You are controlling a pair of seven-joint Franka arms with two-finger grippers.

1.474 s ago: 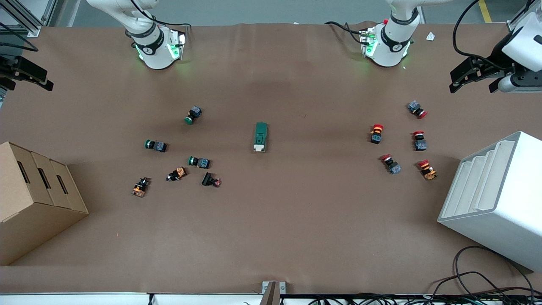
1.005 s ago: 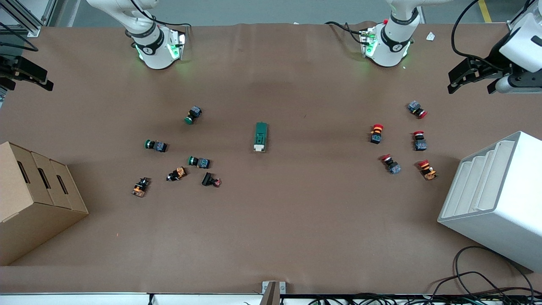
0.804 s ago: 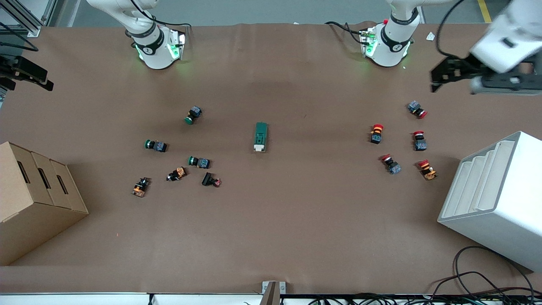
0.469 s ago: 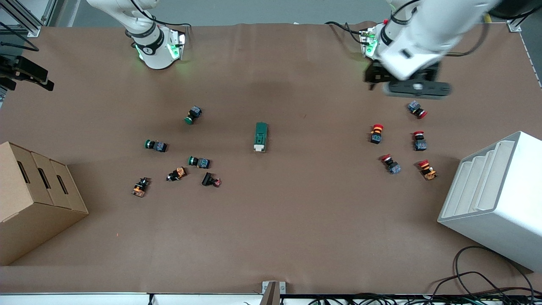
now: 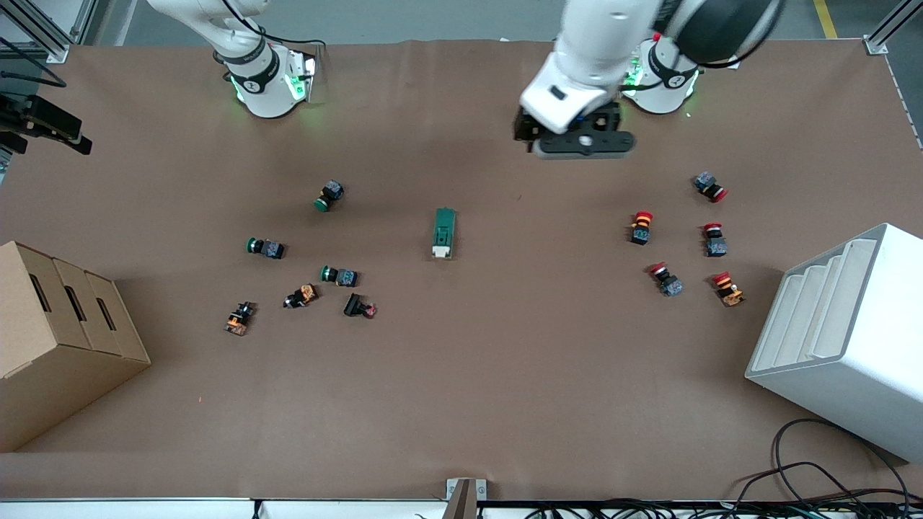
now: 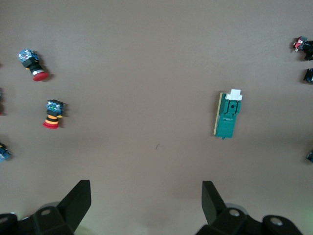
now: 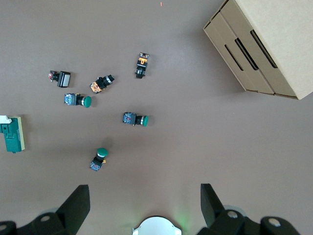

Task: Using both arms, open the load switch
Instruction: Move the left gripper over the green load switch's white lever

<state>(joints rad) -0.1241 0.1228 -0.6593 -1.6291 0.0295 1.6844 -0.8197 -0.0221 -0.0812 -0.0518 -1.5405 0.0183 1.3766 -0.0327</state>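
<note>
The load switch (image 5: 444,232), a dark-green block with a white tab at the end nearer the front camera, lies flat at mid-table. It also shows in the left wrist view (image 6: 229,115) and at the edge of the right wrist view (image 7: 12,133). My left gripper (image 5: 583,144) hangs open and empty (image 6: 145,200) above bare table between the left arm's base (image 5: 660,79) and the switch, off to one side of it. My right gripper (image 5: 45,133) waits open and empty (image 7: 144,203), high at the right arm's end of the table.
Green, orange and black push-buttons (image 5: 339,274) lie scattered toward the right arm's end, and several red push-buttons (image 5: 641,225) toward the left arm's end. A cardboard box (image 5: 58,339) and a white bin (image 5: 844,331) stand at the two ends. Cables (image 5: 829,476) trail near the bin.
The left arm has swung in from the table's edge toward the middle, with its gripper now much closer to the load switch. The right arm and the switch have not moved.
</note>
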